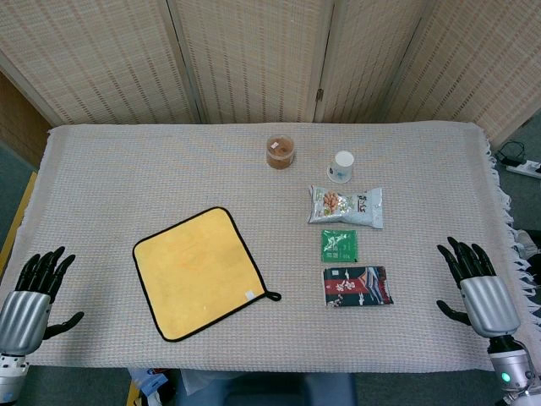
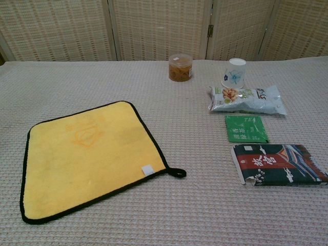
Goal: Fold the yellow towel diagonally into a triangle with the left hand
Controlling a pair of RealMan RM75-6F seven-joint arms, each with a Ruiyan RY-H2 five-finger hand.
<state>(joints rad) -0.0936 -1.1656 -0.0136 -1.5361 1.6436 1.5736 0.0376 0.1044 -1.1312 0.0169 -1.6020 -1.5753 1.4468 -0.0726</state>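
The yellow towel (image 1: 199,271) (image 2: 89,156) with a black border lies flat and unfolded on the left half of the table, turned slightly, with a black hanging loop (image 1: 272,296) (image 2: 178,173) and a white tag at its near right corner. My left hand (image 1: 32,293) hovers at the table's near left edge, well left of the towel, fingers spread and holding nothing. My right hand (image 1: 478,285) stands at the near right edge, fingers spread and empty. Neither hand shows in the chest view.
A brown-filled jar (image 1: 280,151) (image 2: 181,67) and a white paper cup (image 1: 341,167) (image 2: 234,72) stand at the back. A snack bag (image 1: 346,206) (image 2: 247,99), a green tea packet (image 1: 339,245) (image 2: 246,128) and a dark packet (image 1: 357,286) (image 2: 278,164) lie right of the towel. The woven cloth (image 1: 127,169) covers the table.
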